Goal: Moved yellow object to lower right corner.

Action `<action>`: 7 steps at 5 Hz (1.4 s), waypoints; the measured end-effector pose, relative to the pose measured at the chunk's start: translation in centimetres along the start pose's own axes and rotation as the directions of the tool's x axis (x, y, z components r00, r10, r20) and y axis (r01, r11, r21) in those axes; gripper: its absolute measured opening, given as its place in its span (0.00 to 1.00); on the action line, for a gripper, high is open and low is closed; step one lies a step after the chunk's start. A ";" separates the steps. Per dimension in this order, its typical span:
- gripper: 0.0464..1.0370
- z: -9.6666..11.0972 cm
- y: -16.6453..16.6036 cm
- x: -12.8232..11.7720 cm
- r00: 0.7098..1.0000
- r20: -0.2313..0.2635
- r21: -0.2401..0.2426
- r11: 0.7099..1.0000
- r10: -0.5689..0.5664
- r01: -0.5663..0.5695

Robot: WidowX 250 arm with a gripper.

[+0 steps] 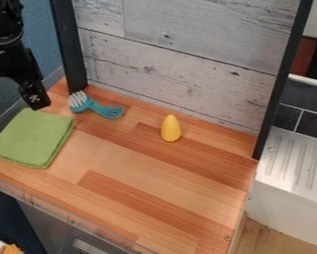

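The yellow object, shaped like a small ear of corn, stands upright on the wooden counter, right of centre and near the back panel. My gripper hangs at the upper left, above the back edge of the green cloth, well to the left of the yellow object and apart from it.
A green folded cloth lies at the counter's left. A teal brush with white bristles lies between it and the yellow object. A wood-plank panel with black posts bounds the back; a white ribbed surface is at the right.
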State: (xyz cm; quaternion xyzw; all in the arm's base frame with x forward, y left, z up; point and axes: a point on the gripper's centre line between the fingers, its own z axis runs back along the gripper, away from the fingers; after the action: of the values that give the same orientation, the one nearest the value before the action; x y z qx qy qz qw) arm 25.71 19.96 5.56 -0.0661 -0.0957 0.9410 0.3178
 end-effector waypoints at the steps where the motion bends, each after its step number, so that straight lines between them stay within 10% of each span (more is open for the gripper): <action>1: 0.96 -0.9 0.7 0.0 1.000 0.006 0.033 0.999 0.000 0.000; 7: 0.96 -1.4 9.0 -17.6 0.893 -0.054 0.120 0.885 -0.446 0.449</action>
State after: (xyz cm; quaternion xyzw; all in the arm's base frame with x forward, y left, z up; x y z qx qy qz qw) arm 34.57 2.37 3.27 -0.0334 -0.0435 0.8456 0.5311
